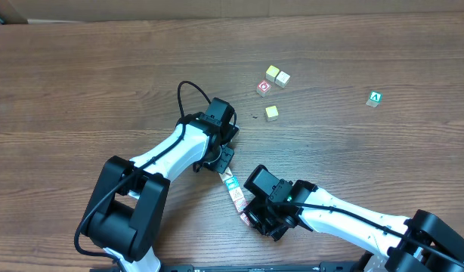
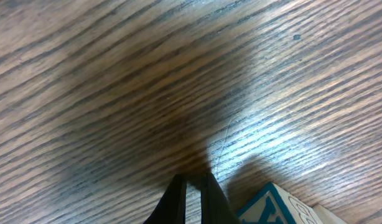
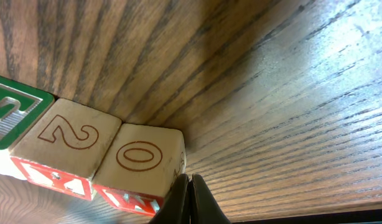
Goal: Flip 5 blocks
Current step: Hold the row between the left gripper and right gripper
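- The left pincer and right pincer are pressed together, empty.
- The blocks sit in a row between them, near side.
- A sideways push could scatter the row.

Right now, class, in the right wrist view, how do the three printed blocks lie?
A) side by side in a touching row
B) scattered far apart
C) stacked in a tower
A: the green-faced block, the middle block and the end block sit edge to edge on the table, next to the shut right tool.
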You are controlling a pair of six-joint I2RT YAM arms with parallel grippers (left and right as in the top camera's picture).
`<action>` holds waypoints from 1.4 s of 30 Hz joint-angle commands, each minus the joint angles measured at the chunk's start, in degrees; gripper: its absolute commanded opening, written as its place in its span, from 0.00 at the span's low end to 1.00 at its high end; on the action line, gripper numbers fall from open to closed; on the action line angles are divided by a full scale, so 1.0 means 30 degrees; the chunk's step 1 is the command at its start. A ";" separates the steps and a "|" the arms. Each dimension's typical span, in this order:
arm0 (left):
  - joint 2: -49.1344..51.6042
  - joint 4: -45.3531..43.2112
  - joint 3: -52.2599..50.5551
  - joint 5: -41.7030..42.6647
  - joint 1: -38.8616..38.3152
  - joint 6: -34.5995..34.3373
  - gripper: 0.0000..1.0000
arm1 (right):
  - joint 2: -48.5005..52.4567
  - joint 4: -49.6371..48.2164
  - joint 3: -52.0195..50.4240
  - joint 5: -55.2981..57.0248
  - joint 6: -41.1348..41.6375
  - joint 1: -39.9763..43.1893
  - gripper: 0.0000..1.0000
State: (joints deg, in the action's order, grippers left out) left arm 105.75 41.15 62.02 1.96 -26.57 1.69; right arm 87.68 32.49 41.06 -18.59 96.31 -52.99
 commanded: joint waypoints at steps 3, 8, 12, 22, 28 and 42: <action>0.0962 0.0277 -0.0634 0.0940 -0.0029 0.0386 0.04 | -0.0262 -0.0372 -0.0204 0.0452 0.0357 -0.0124 0.04; 0.0962 0.0270 -0.0634 0.1377 -0.0036 0.0678 0.04 | -0.0262 -0.0634 -0.0204 0.0546 0.0415 -0.0124 0.04; 0.0962 0.0197 -0.0634 0.1370 -0.0073 0.0896 0.04 | -0.0262 -0.0670 -0.0204 0.0546 0.0408 -0.0124 0.04; 0.0962 -0.0386 -0.0627 0.1370 -0.0423 0.1749 0.04 | -0.0262 -0.0831 -0.0204 0.0561 0.0415 -0.0240 0.04; 0.0962 -0.0459 -0.0627 0.1392 -0.0423 0.2382 0.04 | -0.0262 -0.1268 -0.0204 0.0670 0.0415 -0.0335 0.04; 0.0962 -0.0780 -0.0627 0.1355 -0.0423 0.2608 0.04 | -0.0262 -0.0736 -0.0204 0.0838 0.0415 -0.0335 0.04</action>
State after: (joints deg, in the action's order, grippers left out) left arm 105.75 39.33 61.95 4.16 -27.03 7.97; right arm 87.68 30.26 40.86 -17.34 97.27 -54.00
